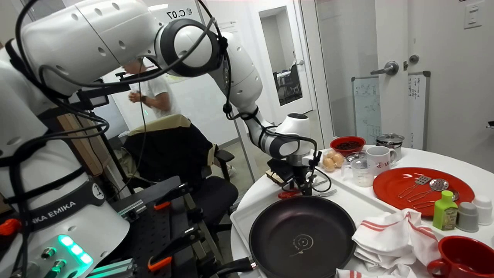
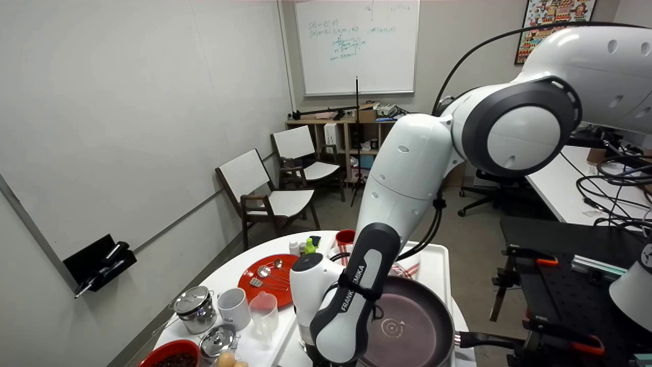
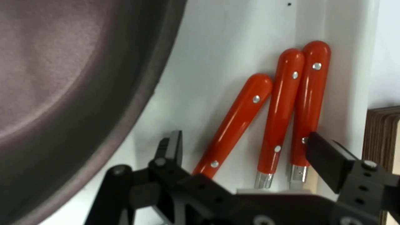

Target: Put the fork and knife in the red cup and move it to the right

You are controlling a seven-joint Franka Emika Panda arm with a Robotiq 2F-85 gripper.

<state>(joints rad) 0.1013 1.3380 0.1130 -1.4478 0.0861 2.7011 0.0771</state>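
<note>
Black and broad, the pan (image 3: 72,90) crowded the gripper (image 3: 246,145) from the left in the wrist view. Spread fingers (image 3: 173,150) framed three red handles (image 3: 279,112), presumably to pinch one; which was fork or knife, I couldn't tell. Well right of the gripper, in an exterior view, sat the red cup (image 1: 469,256), perhaps to leave working room.
</note>
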